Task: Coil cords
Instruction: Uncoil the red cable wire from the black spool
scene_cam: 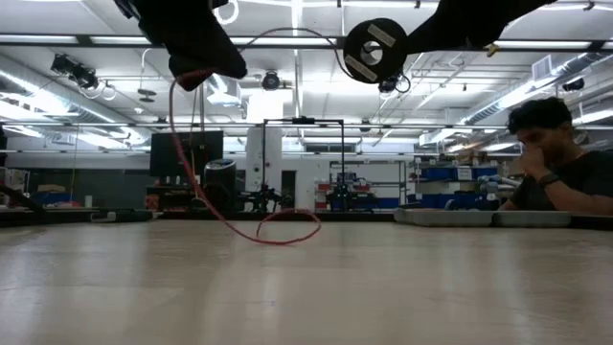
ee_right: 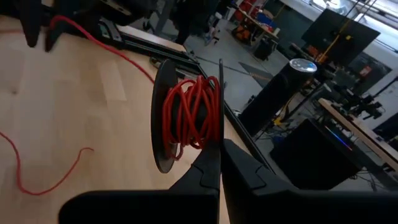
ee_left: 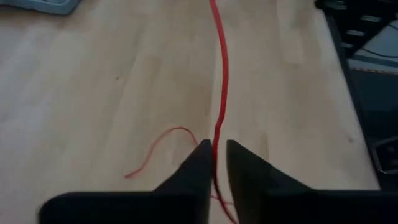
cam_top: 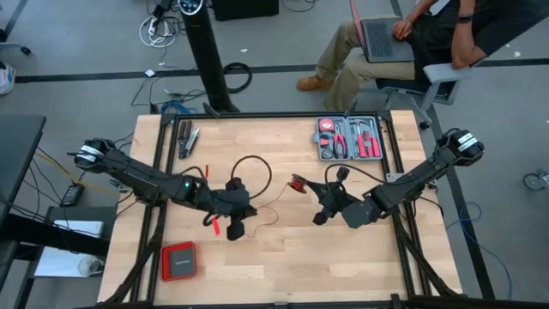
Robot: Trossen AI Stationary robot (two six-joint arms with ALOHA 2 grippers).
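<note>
Mid-counter from above: left hand and right hand hovering, red cord strung between, winding underway. Tool tray at far edge, red box near front-left corner, neither obstructing.

Level view: cord looping down to the counter.

Left wrist: fingers slightly apart, cord between.

Right wrist: hand clamped shut on spool; next, probably feeding slack under tension.
</note>
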